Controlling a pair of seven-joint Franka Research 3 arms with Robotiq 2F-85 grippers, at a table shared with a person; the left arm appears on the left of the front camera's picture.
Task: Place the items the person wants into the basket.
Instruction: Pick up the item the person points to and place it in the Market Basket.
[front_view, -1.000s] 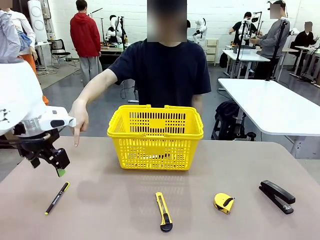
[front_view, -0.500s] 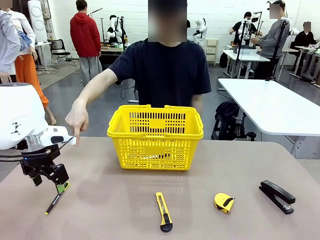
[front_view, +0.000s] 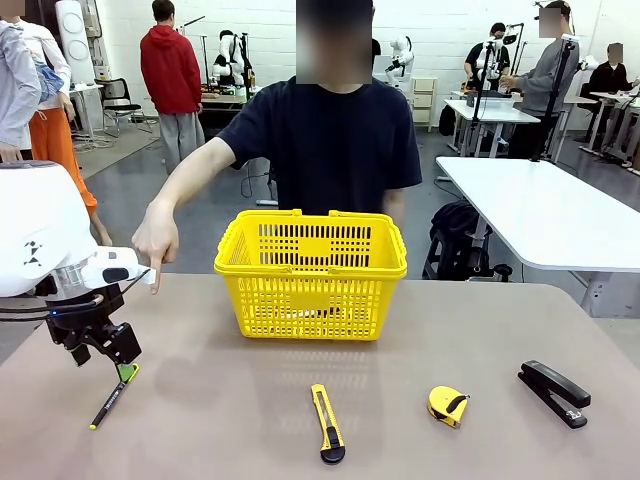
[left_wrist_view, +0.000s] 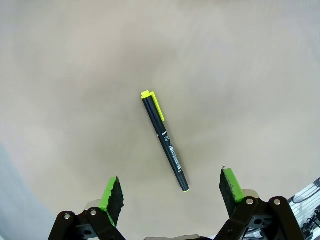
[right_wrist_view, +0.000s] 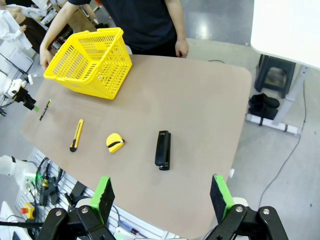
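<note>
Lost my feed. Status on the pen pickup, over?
Left gripper open, poised over black pen. Right gripper open, empty, high above table. Pen flat, untouched, nothing blocking.

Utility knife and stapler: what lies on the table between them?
The tape measure lies between them, touching neither; the front view shows it.

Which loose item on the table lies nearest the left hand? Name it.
The slim black pen with yellow accents, lying below the open left hand; the yellow utility knife, round yellow tape measure and black stapler lie farther right.
</note>
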